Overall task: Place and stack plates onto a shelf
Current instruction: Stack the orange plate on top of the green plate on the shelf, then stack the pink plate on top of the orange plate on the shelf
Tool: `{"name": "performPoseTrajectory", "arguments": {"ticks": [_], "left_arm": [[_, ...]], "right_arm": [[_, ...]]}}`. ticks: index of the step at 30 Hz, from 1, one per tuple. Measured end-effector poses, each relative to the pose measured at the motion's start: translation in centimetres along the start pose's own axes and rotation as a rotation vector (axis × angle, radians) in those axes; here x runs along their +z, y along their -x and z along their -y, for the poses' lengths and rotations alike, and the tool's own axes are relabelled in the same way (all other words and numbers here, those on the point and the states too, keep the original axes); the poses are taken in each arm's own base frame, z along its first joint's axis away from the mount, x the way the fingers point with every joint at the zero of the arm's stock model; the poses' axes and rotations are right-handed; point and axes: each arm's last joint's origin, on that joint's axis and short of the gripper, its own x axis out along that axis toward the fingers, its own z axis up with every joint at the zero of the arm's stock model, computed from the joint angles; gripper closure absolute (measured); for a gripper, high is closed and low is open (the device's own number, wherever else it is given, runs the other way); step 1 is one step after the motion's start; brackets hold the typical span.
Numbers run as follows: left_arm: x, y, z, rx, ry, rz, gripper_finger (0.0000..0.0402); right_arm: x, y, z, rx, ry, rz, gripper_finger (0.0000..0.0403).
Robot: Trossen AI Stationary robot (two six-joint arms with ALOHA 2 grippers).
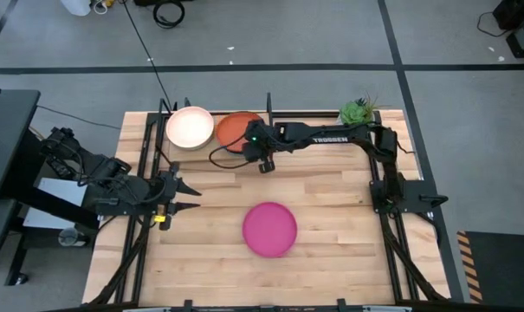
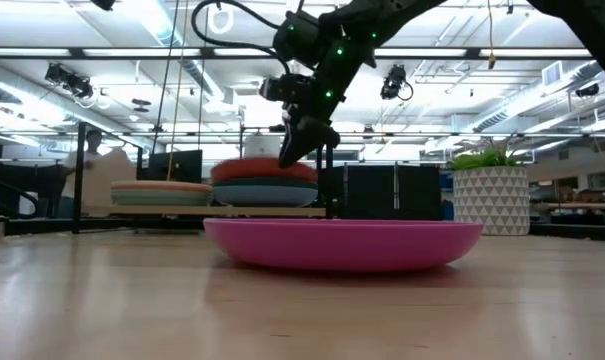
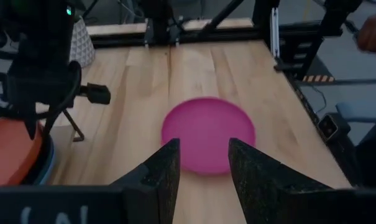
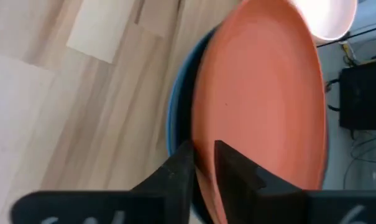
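On the shelf (image 2: 162,211) at the table's far side stand two stacks of plates. A cream-peach plate (image 1: 190,127) tops the left one. An orange-red plate (image 1: 236,128) tops the right one and lies on a blue plate (image 4: 178,118). My right gripper (image 1: 260,154) reaches over the orange-red plate's near rim, its fingers a little apart, one on each side of the rim (image 4: 203,165). A magenta plate (image 1: 270,229) lies flat on the table's middle. My left gripper (image 1: 185,196) hangs open and holds nothing, to the left of the magenta plate (image 3: 207,134). My right gripper comes slanting down from the table's right side, its fingers (image 4: 234,171) astride the orange-red plate's near rim (image 4: 199,149). The plate rests on the stack below it. Whether the fingers touch the rim, I cannot tell.
A potted plant (image 1: 357,111) in a white patterned pot (image 2: 492,195) stands at the table's far right. A black upright bar (image 1: 268,106) of the shelf rises just right of the orange-red plate. Beyond the table a person's hand (image 3: 371,31) shows.
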Motion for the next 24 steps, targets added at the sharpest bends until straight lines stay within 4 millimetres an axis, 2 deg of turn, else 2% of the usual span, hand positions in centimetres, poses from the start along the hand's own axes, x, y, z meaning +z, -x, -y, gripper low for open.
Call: {"name": "performPoseTrajectory", "arguments": {"ticks": [5,8,11,15,18,21,24], "left_arm": [[-0.1,0.0,0.0,0.003,-0.003,-0.008,0.0258],[-0.1,0.0,-0.1,0.027,-0.005,-0.004,0.0258],[-0.1,0.0,-0.2,0.051,-0.006,0.0,0.0258],[-0.1,0.0,-0.2,0.066,-0.005,0.003,0.0258],[-0.1,0.0,-0.2,0.071,-0.006,0.0,0.0258],[-0.3,0.0,-0.3,0.074,-0.005,-0.014,0.0258],[-0.4,0.0,-0.3,0.084,-0.001,-0.026,0.0258]], "right_arm": [[0.6,0.4,-0.7,-0.004,0.005,0.009,0.0291],[2.1,1.9,-2.1,-0.015,0.006,0.038,0.027],[3.5,3.4,-4.3,0.059,0.012,0.084,0.0256],[4.8,4.4,-7.7,0.317,-0.023,0.174,0.0246],[5.4,5.0,-11.1,0.485,-0.031,0.194,0.0243],[6.3,6.2,-15.3,0.549,-0.003,0.189,0.0242],[6.6,7.2,-19.5,0.524,0.081,0.179,0.0242]]}}
